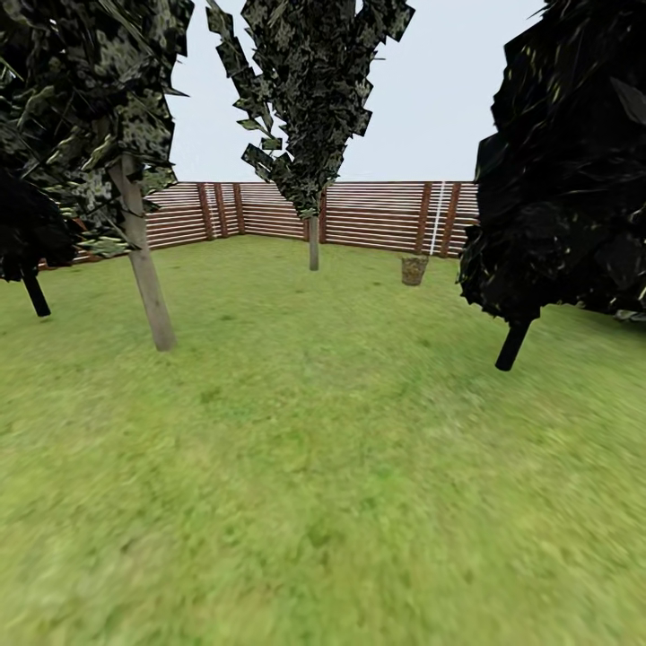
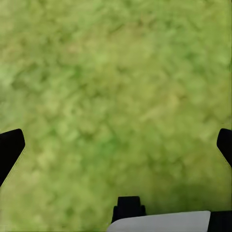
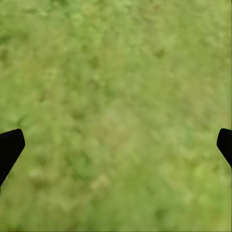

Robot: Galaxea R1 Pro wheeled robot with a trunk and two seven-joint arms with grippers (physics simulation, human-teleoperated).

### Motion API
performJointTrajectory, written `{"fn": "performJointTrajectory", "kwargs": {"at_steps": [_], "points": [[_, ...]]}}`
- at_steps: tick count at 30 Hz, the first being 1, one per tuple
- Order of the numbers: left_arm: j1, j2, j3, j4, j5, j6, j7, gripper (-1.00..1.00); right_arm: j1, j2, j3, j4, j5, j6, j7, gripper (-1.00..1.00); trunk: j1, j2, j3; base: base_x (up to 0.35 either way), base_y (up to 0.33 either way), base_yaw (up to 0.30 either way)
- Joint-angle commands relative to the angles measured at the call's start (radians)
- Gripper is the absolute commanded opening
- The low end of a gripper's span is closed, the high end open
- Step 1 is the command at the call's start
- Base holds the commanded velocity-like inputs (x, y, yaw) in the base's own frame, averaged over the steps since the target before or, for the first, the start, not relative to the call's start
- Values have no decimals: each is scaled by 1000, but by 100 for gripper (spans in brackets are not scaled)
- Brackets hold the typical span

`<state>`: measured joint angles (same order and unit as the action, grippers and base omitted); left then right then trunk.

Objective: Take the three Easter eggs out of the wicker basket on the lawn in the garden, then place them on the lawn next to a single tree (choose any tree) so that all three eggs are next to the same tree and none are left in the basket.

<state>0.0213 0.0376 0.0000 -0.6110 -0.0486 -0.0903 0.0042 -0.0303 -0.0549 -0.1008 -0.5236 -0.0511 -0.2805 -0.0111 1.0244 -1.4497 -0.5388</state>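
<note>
Drive across the lawn (image 1: 323,467) toward the far wicker basket (image 1: 414,270) by the fence (image 1: 377,215); both the left gripper (image 2: 116,145) and right gripper (image 3: 116,145) have fingers spread, empty.

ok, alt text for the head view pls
A wide lawn runs to a brown slat fence, with a small wicker basket far off near it. A grey-trunked tree stands left, another by the fence, and a dark tree right.

Brown slat fence (image 1: 377,215) rings yard; pale overcast sky (image 1: 449,90); dark bush (image 1: 565,161) at right.
</note>
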Motion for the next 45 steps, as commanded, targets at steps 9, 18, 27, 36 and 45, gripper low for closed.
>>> {"fn": "performJointTrajectory", "kwargs": {"at_steps": [9,18,27,36,45], "points": [[0,0,1,-1,-4,-5,40,100,0,1,2,1,-5,-3,-1,100,1,0,-1,328,0,0],[0,-1,3,-1,-2,-17,98,100,0,2,3,1,-5,-4,-1,100,1,0,-1,329,0,0],[0,-1,3,-1,1,-17,121,100,0,4,4,1,-6,-4,0,100,1,0,-1,329,0,0],[0,-2,3,-1,0,-18,122,100,0,8,5,0,-6,-5,0,100,1,0,-1,329,0,0],[1,-2,2,-1,-2,-19,120,100,0,8,6,0,-6,-4,0,100,1,0,-1,330,0,-91]]}}
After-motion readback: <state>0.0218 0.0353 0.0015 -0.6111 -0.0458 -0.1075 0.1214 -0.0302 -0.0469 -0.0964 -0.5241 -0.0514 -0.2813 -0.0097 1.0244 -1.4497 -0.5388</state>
